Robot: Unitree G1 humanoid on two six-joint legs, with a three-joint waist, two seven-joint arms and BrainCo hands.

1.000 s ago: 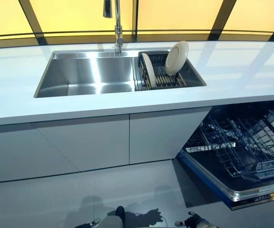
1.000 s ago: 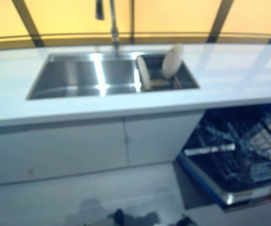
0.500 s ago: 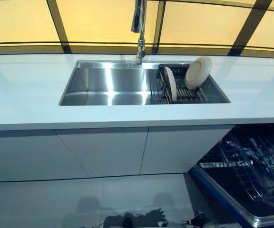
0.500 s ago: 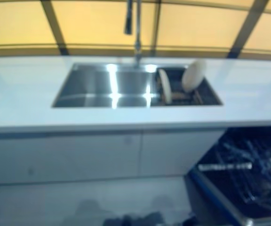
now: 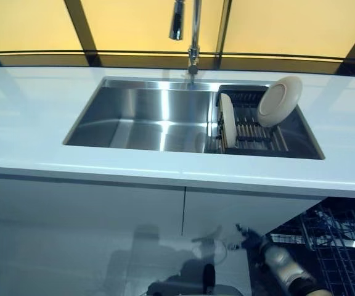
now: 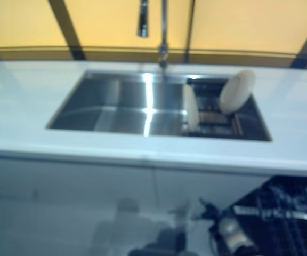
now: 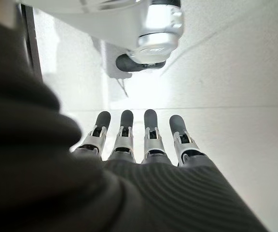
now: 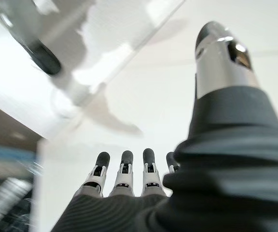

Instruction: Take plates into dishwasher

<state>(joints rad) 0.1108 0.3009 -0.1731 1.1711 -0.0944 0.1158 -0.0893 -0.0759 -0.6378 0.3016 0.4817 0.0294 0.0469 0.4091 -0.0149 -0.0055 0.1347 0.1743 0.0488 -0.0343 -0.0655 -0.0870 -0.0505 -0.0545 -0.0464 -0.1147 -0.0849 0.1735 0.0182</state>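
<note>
Two cream plates stand in a black dish rack [image 5: 251, 126] in the right part of a steel sink [image 5: 146, 114]. One plate [image 5: 227, 120] stands upright on edge. The other plate [image 5: 280, 100] leans against the rack's far right corner. The open dishwasher [image 5: 344, 246], with its wire rack pulled out, shows at the lower right below the counter. My left hand [image 7: 134, 145] is open and empty, hanging over the floor. My right hand [image 8: 124, 181] is also open and empty, low near the dishwasher. Both hands are far from the plates.
A white counter [image 5: 36, 117] surrounds the sink, with white cabinet doors [image 5: 103, 228] below it. A tap [image 5: 193, 31] rises behind the sink. Yellow window panels with dark frames run along the back.
The camera has moved closer to the counter, so the sink and plates look larger and less of the dishwasher shows. My right arm now shows at the lower right. The plates have not moved.
</note>
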